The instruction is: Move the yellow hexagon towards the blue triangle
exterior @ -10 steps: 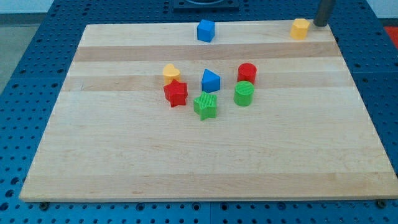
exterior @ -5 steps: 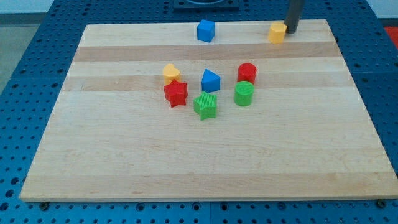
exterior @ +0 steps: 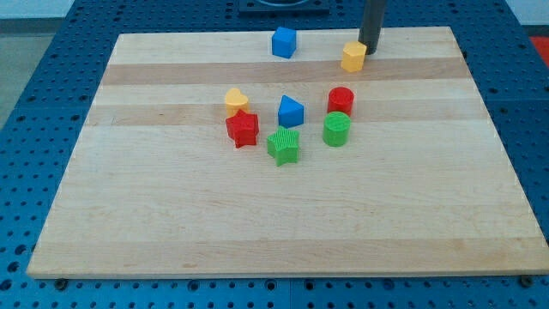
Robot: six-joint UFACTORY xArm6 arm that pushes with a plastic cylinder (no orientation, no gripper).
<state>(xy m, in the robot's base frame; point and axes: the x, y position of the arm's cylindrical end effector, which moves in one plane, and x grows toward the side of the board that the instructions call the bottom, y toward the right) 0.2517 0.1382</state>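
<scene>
The yellow hexagon sits near the top of the wooden board, right of centre. My tip touches its upper right side. The blue triangle stands near the board's middle, below and to the left of the hexagon, with the red cylinder lying between them on the right.
A blue cube sits at the top edge. Around the triangle: a yellow block and a red star to its left, a green star below, a green cylinder to the lower right.
My tip has moved left and down the view, pushing the yellow hexagon from the board's top right corner towards the centre. The other blocks have not moved.
</scene>
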